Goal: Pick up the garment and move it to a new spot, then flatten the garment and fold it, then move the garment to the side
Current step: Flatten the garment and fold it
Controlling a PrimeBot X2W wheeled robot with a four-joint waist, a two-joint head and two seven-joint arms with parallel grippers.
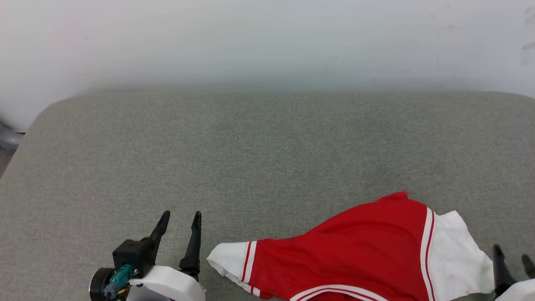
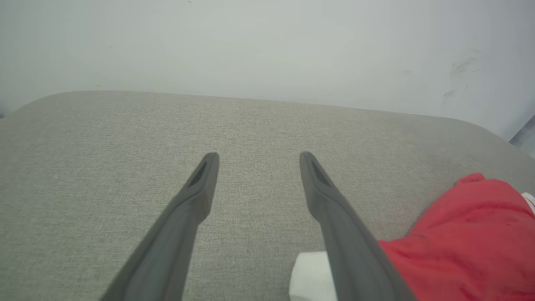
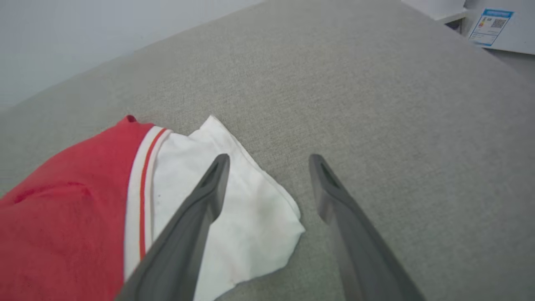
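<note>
red jersey-style garment (image 1: pixel 355 255) with white sleeves, lying rumpled on the grey fabric surface (image 1: pixel 267 159), at its near edge, right of centre.
striped red-white seam trim; one sleeve just beside left gripper (image 1: pixel 182 214), fingers spread, holding nothing; other sleeve by right gripper (image 1: pixel 511 251), fingers likewise spread, empty. pale wall (image 1: pixel 267 42) behind.

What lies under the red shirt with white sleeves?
The shirt lies on the grey fabric surface, which shows beside and beyond it. The part beneath is covered, so whether anything else is under the cloth cannot be seen.
</note>
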